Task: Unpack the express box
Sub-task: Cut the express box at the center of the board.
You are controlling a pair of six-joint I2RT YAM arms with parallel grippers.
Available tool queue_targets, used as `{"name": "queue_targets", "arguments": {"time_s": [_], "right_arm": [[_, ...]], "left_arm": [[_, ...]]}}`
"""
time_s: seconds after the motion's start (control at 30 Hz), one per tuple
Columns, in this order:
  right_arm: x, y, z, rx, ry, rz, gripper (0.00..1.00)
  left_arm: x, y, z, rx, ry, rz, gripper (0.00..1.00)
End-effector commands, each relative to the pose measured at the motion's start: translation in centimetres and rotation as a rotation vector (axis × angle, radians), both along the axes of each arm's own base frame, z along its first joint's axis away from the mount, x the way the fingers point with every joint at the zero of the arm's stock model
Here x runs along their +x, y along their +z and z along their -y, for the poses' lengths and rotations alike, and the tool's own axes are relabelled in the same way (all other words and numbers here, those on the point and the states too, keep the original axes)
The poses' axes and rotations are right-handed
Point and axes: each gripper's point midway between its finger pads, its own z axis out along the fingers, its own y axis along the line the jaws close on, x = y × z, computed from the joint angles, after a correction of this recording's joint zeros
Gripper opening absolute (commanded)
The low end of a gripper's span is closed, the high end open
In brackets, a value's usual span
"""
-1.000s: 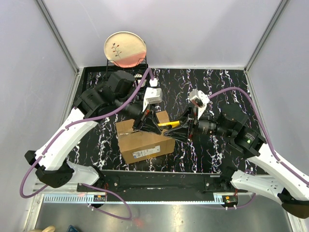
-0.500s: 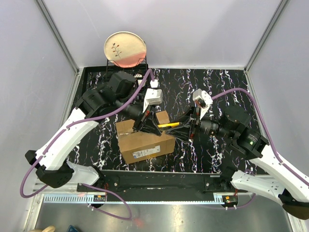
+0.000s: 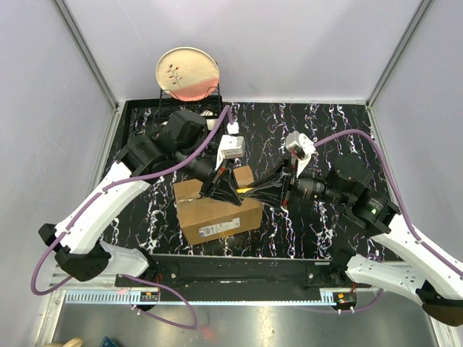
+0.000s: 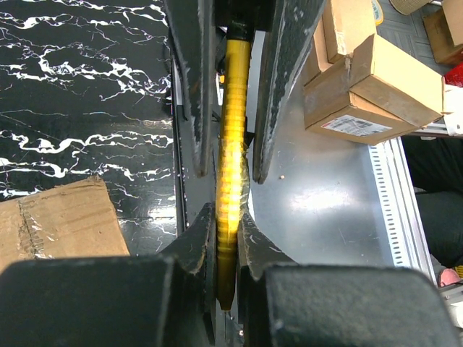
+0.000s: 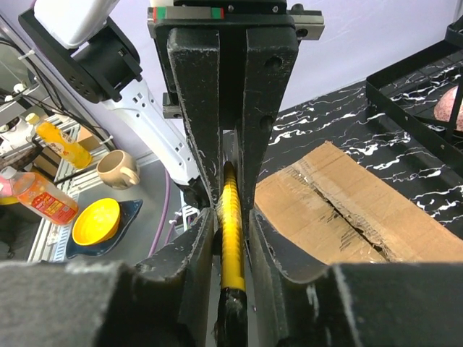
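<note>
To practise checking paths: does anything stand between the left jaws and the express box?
Nothing loose. The left gripper hangs over the far side of the express box, jaws shut on a yellow tool that the right gripper is still closing on.

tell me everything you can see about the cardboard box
The express box is a plain brown corrugated cardboard carton, rectangular, lying flat on the black marbled table near its front edge, between the two arms. A white printed label sits by its near edge. The right wrist view shows its top seam torn ragged, flaps lying roughly flat. A yellow tool hangs over its far side; whether it touches cannot be told.
</note>
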Motion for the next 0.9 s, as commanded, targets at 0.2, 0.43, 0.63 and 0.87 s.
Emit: {"name": "queue_targets", "arguments": {"time_s": [0.2, 0.43, 0.63, 0.87], "right_arm": [[-0.4, 1.9, -0.6, 0.058, 0.036, 0.025, 0.25], [0.3, 1.5, 0.0, 0.046, -0.030, 0.004, 0.00], [7.0, -3.7, 5.7, -0.095, -0.560, -0.114, 0.00], [13.6, -6.4, 9.2, -0.124, -0.992, -0.114, 0.00]], "left_arm": [[-0.3, 2.4, 0.3, -0.081, -0.017, 0.040, 0.00], [1.3, 1.8, 0.2, -0.040, 0.051, 0.112, 0.41], [7.5, -2.2, -1.9, 0.200, 0.229, 0.473, 0.76], [11.4, -8.8, -3.1, 0.384, 0.278, 0.726, 0.81]]}}
